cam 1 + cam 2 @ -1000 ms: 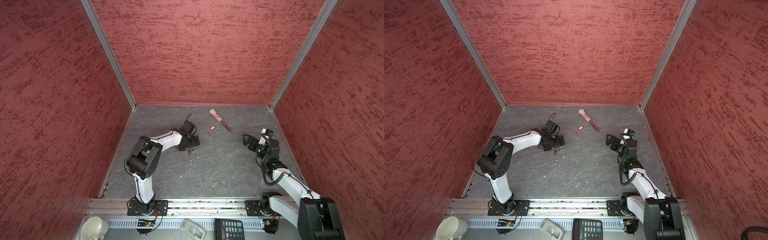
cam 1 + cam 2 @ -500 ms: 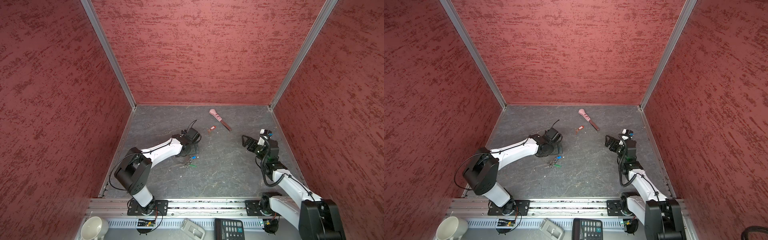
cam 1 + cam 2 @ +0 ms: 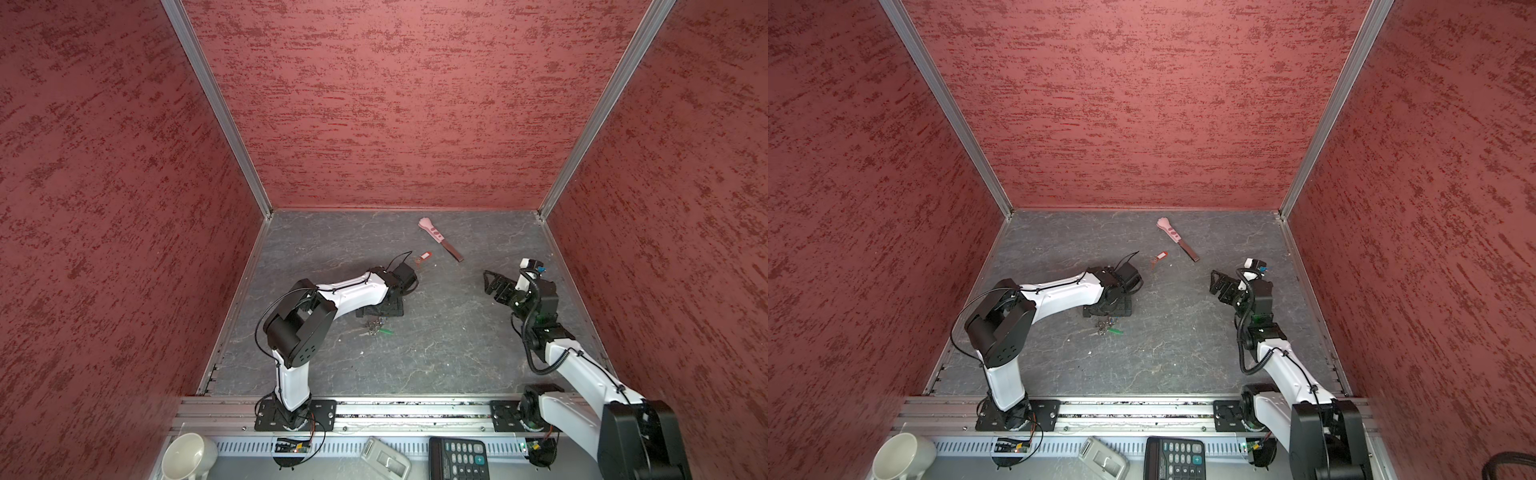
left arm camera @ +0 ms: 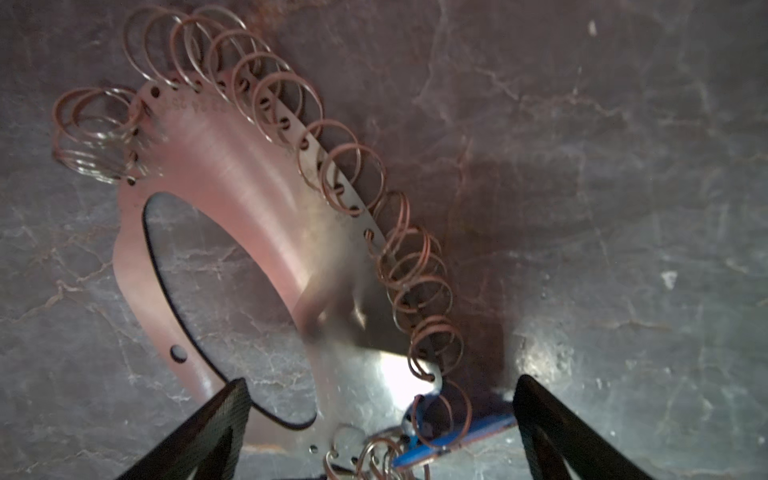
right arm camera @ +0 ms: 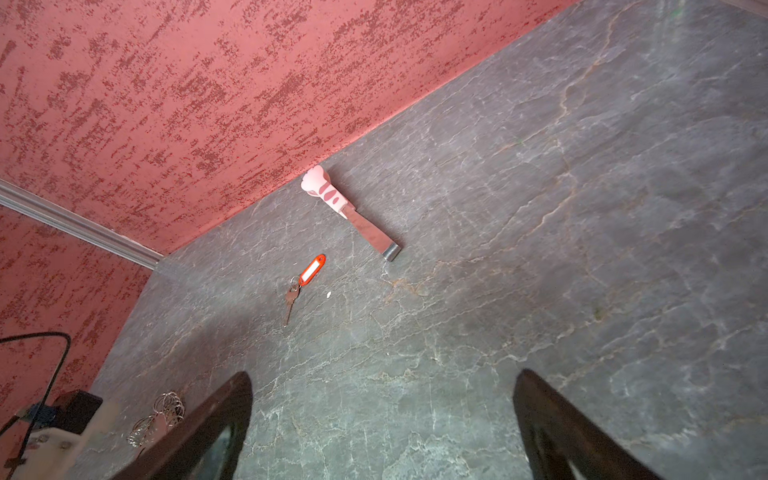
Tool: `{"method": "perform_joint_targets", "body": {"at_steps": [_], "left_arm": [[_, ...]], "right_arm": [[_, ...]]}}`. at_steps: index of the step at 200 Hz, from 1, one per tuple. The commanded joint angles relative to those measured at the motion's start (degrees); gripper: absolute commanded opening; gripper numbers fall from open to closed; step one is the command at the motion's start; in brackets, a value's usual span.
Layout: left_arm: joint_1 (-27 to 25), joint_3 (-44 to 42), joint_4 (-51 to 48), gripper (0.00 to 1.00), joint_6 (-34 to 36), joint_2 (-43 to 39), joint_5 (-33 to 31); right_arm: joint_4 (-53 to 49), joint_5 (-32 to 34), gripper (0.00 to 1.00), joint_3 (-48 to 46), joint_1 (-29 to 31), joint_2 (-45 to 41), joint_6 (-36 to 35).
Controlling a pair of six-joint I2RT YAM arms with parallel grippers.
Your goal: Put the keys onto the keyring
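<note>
Table (image 3: pixel 436 353): grey veined slab, red walls on three sides.
Left arm (image 3: pixel 357 291): white, bent over the table's left-middle, wrist pointing down.
Right arm (image 3: pixel 582 370): white, near the right wall, wrist aimed toward the middle.
Left gripper (image 4: pixel 380 386): fingers spread wide, gripping nothing. It sits low over the keyring, whose near end lies between them in the wrist view.
Right gripper (image 5: pixel 384 376): fingers spread wide, empty, above the table, well apart from every key.
Tool (image 3: pixel 440 239): pink handle, dark blade, flat near the back wall.
Keyring (image 4: pixel 232 174): curved metal plate edged with wire rings (flat on the table), mostly hidden under the left gripper and arm.
Red key (image 3: pixel 424 255): alone between tool and left arm, well apart from the keyring.
Green key (image 3: pixel 386 331): tag just beside the keyring; joined or not, cannot tell.
Blue key (image 4: pixel 453 440): tag at the keyring's end, among its rings; joined or not, cannot tell.
</note>
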Motion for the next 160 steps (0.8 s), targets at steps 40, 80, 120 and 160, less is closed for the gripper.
{"method": "perform_joint_targets", "body": {"at_steps": [40,80,120,160], "left_arm": [[-4.97,-4.59,-5.63,0.93,-3.98,-5.23,-0.93],[-7.47,-8.05,-6.25,0.85,-7.00,-9.58,-0.06],[-5.75,-6.21,-3.80,0.82,-7.07,-10.74,-1.45],[-2.46,-0.39,-0.56,0.86,-4.96,-3.71,-1.03]], "right_arm": [[-0.06,-0.26,0.99,0.67,0.35,0.73,0.35],[-0.22,-0.12,0.99,0.83,0.34,1.20,0.42],[0.41,-1.05,0.99,0.83,0.37,1.68,0.95],[0.21,-1.00,0.99,0.83,0.35,1.54,0.95]]}}
